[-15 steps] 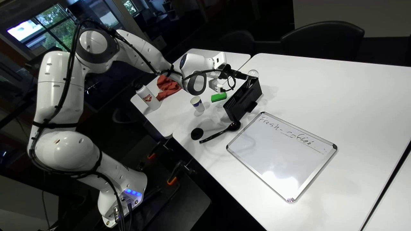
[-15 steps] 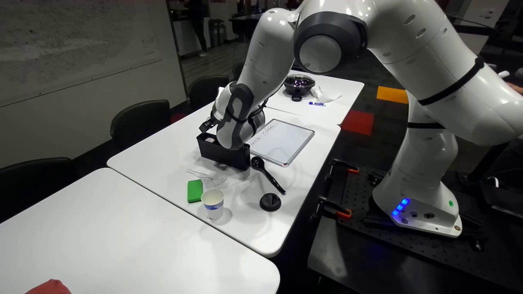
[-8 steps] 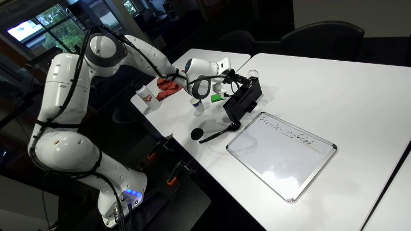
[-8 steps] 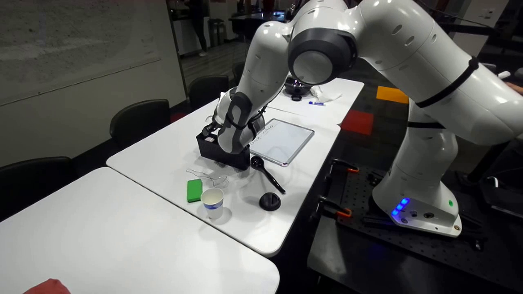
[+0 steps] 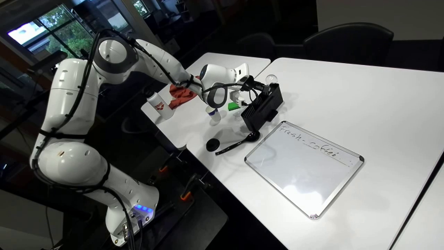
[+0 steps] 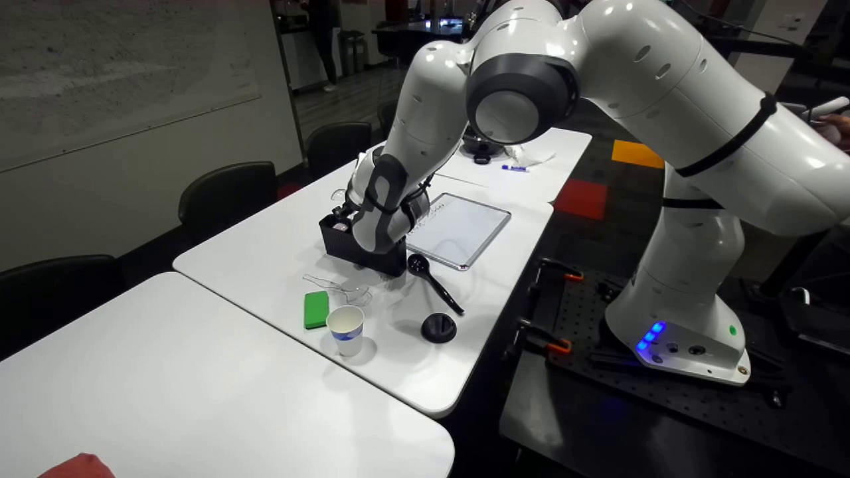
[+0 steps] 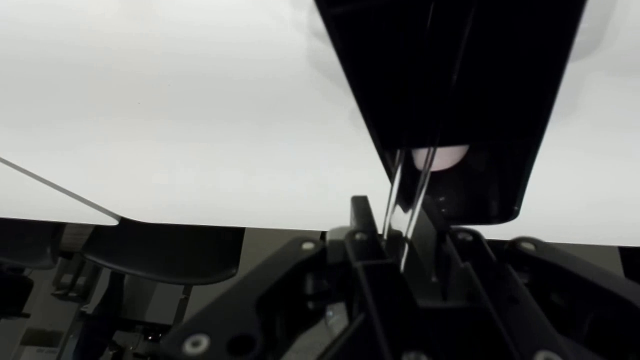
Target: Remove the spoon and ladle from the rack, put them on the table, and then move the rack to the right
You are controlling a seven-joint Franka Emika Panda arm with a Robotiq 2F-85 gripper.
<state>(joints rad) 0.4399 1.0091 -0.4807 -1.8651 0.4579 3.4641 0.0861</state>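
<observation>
The black oblong rack (image 5: 263,116) stands on the white table (image 5: 388,107), its narrow top facing up. Out of its far end leans the see-through spoon, whose round bowl (image 5: 271,79) shows above the rim in both exterior views. My gripper (image 6: 342,212) hangs at that end. In the wrist view the spoon's clear handle (image 7: 401,219) runs between the fingers (image 7: 361,212), which stand partly closed around it; whether both press on it cannot be seen. The black ladle (image 6: 433,284) lies on the table by the rack's near end.
A whiteboard (image 5: 305,166) lies beside the rack and ladle. Another clear utensil (image 6: 342,289), a green block (image 6: 317,310), a paper cup (image 6: 346,330) and a black lid (image 6: 439,328) are on the table. Something pale pink (image 7: 441,158) sits inside the rack.
My gripper has come down to the rack's far end, and its fingers have drawn closer around the spoon's handle. The spoon's bowl has shifted slightly. Rack and ladle have stayed put.
</observation>
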